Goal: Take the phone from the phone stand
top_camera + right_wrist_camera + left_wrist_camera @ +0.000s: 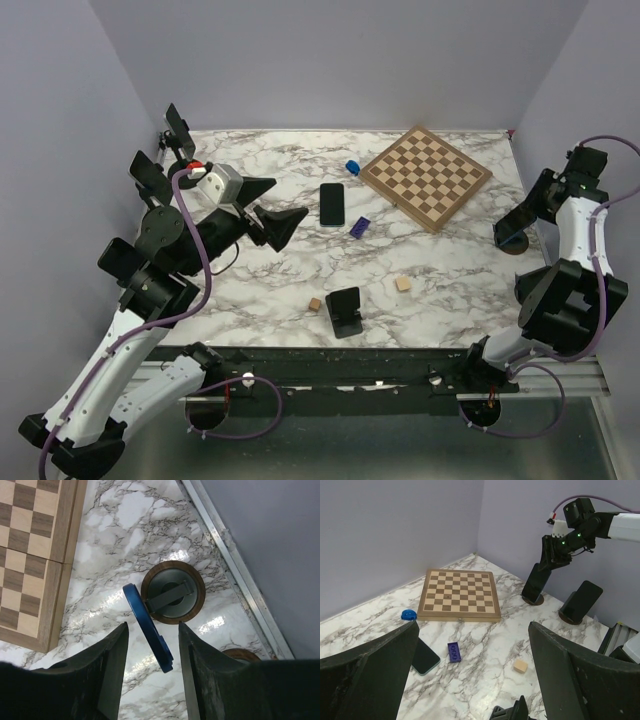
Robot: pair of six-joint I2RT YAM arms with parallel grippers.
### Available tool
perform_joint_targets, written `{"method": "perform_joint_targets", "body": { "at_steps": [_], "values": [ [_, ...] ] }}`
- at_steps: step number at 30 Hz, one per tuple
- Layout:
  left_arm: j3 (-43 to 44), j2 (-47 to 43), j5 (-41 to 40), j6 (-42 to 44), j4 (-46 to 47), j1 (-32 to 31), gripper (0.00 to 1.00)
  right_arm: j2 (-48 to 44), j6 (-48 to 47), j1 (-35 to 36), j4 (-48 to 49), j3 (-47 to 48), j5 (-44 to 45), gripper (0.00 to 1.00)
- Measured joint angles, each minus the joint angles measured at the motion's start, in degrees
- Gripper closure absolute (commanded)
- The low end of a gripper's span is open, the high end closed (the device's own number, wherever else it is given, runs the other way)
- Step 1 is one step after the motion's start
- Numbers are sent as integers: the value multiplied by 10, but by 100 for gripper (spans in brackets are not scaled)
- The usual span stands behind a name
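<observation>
Grip: flat faces of the stiff, probably slick blue-edged phone (pixel 147 625) on round wooden stand (pixel 175 607).
Right fingers (pixel 110 675) part-open astride it, not gripping; left fingers (pixel 365 680) wide, empty.

phones (pixel 424 657) (pixel 535 582) (pixel 581 599) 5 | round stands (pixel 175 607) (pixel 239 654) 4 | cubes (pixel 315 303) (pixel 403 284) 2 | chessboard (pixel 459 594) 1

Chessboard (pixel 425 176) sits far, right of centre; flat phone (pixel 332 204) lies just left of it; at the right edge, standing phone (pixel 148 628) leans on its round stand (pixel 172 600).
</observation>
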Motion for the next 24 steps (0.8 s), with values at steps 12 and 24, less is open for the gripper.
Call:
{"method": "perform_joint_targets", "body": {
  "at_steps": [12,24],
  "values": [
    [0,0,-1,7,0,-9,1,18,-22,0,20,-3,-16,65],
    [-1,0,-10,24,0,-22,1,20,-47,0,28,-3,-33,84]
  ]
}}
